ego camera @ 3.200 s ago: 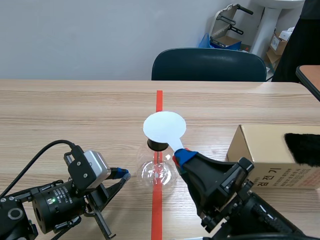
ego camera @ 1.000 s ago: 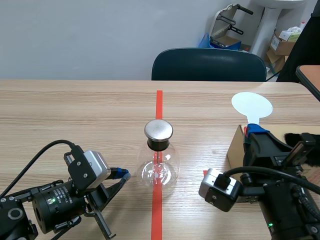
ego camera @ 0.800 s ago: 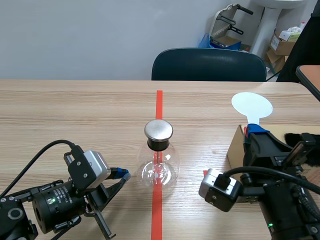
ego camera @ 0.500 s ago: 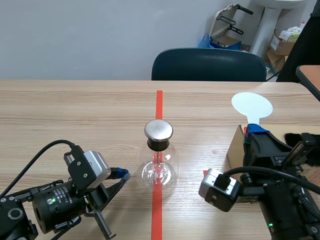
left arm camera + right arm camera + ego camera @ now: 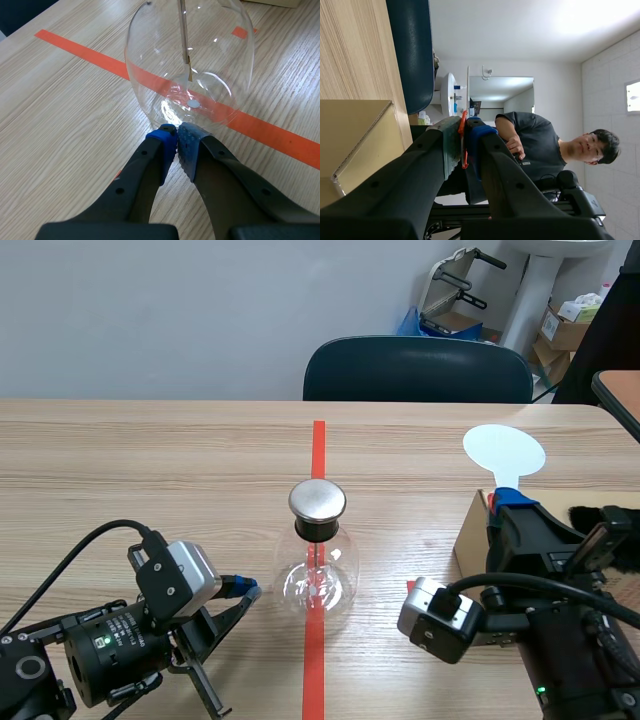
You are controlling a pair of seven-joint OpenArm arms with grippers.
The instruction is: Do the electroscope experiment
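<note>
The electroscope, a round glass flask with a metal disc cap, stands on the red tape line at mid-table; its thin leaves hang inside the glass. My left gripper rests low at the flask's left, shut, with its blue tips just short of the glass base. My right gripper is raised over the cardboard box, shut on the red handle of a white round paddle that stands upright above it.
The brown cardboard box lies at the right with a black fur cloth on it. A dark chair stands behind the table's far edge. In the right wrist view a person appears beyond the box.
Early on the right gripper held the white paddle over the flask's cap; it has since swung right and up over the box. Nothing has moved in the last second.
</note>
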